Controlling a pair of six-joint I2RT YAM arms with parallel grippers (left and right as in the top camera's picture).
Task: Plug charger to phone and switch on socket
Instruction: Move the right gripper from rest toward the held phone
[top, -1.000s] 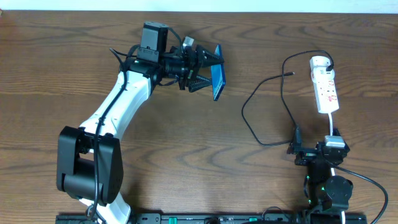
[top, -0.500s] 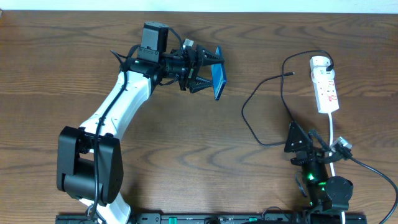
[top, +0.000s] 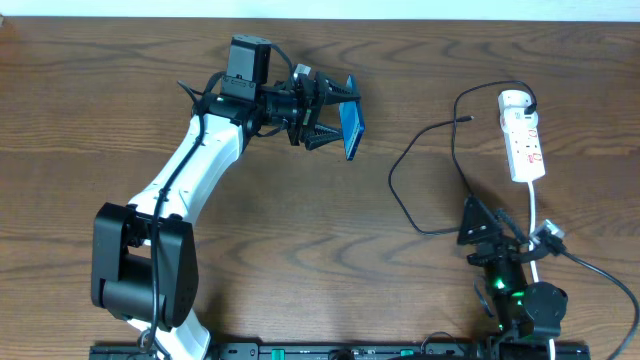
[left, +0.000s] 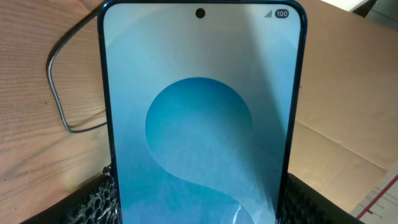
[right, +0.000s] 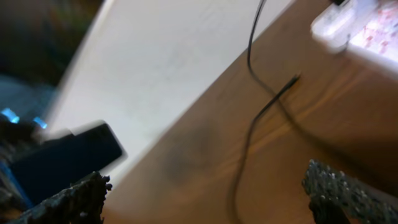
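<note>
We see the left claw pinching the phone by its long sides. The screen faces back into the claw and fills its wrist view, with the pads at both lower edges. Well ahead of that claw, beyond the phone, the charger loops over the worktop, its small tip lying free. The right claw stands spread wide. The cable's loop lies just ahead of it, the socket farther ahead and slightly to its right.

Open middle, crowded right
We see bare tabletop across the middle; charger and socket crowd the right side, the left arm with the phone bars the upper left.
</note>
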